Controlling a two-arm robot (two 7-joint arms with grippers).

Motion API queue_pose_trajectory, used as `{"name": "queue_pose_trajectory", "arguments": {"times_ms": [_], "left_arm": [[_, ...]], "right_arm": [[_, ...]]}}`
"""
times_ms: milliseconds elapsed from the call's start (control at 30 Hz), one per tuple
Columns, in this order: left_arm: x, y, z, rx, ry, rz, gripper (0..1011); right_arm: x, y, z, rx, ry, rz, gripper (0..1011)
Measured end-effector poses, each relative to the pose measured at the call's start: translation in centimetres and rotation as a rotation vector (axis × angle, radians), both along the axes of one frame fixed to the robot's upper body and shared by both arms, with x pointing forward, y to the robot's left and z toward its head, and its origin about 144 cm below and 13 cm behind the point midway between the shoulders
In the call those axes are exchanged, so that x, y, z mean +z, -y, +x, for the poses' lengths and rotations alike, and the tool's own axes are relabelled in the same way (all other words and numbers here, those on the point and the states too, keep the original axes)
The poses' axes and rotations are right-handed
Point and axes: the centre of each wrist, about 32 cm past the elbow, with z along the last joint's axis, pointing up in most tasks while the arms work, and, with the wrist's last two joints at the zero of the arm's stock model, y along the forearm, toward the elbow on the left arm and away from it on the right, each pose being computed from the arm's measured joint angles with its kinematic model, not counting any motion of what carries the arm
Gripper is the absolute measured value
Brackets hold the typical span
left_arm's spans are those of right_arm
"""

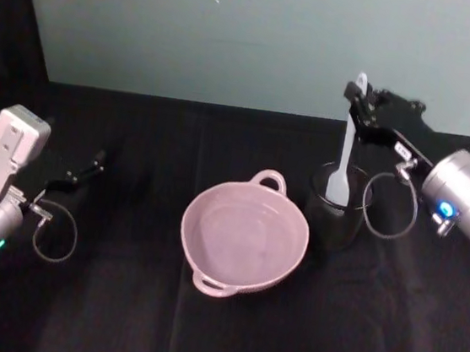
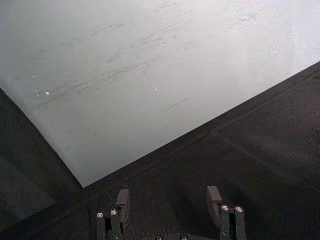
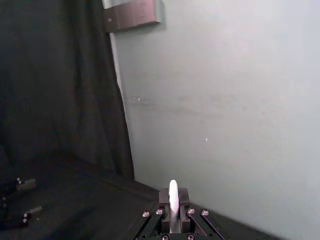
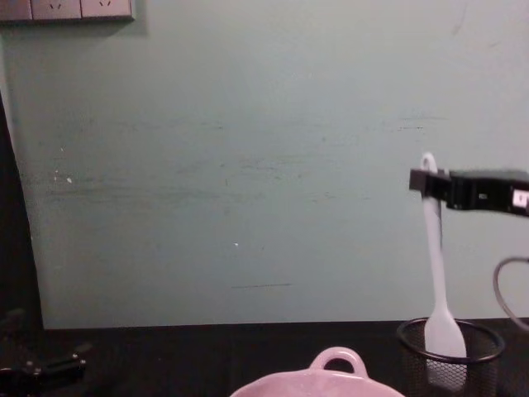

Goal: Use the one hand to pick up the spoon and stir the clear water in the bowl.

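Right gripper [image 1: 356, 98]: up over the mesh cup at the right of the table, fingers pinched tight on the top of the spoon handle, nothing slack about it.
Grip, seen from the right wrist: the two black fingers [image 3: 182, 196] press on either side of the white handle, and its rounded tip pokes out just above them.
Spoon [image 1: 344, 159]: white, standing close to upright, leaning only slightly; handle end caught in the right gripper, flat head down inside the cup.
Spoon from the chest view [image 4: 436, 265]: the handle rises well above the cup rim, and the hole at its end sits right at the fingers; the head shows through the wire mesh near the cup's upper part. Whether it touches the bottom, can't tell.
Mesh cup [image 1: 335, 215]: black wire, just beside the bowl on the right, upright on the cloth.
Bowl [image 1: 244, 238]: pale pink, centre of the table, loop handles at the far rim and the near rim; the inside looks glossy, the spoon well clear of it.
Left gripper [image 1: 94, 162]: low at the left side of the table, well apart from the bowl, fingers [image 2: 123, 201] spread wide with nothing but dark cloth between them.
Table [image 1: 119, 299]: covered in black cloth, pale green wall behind.
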Motion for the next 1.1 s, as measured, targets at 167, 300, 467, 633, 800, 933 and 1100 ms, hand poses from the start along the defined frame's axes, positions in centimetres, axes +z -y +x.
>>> {"name": "queue_pose_trajectory", "arguments": {"times_ms": [167,300,467,633,800,933,1100], "left_arm": [[0.0,0.0,0.0,0.0,0.0,0.0,1011],[0.0,0.0,0.0,0.0,0.0,0.0,1011],[0.0,0.0,0.0,0.0,0.0,0.0,1012],[0.0,0.0,0.0,0.0,0.0,0.0,1011],[0.0,0.0,0.0,0.0,0.0,0.0,1011],[0.0,0.0,0.0,0.0,0.0,0.0,1011],[0.0,0.0,0.0,0.0,0.0,0.0,1011]], "right_arm": [[-2.0,0.5,0.1,-0.001,-0.077,0.106,110],[-3.3,0.9,0.0,-0.009,-0.13,0.175,110],[-4.3,1.3,0.0,-0.02,-0.162,0.214,110],[-4.8,1.6,-0.1,-0.028,-0.18,0.242,110],[-5.2,2.1,-0.3,-0.055,-0.198,0.258,171],[-5.4,2.7,-0.5,-0.08,-0.205,0.261,292],[-5.4,4.0,-1.1,-0.125,-0.209,0.244,449]]}}
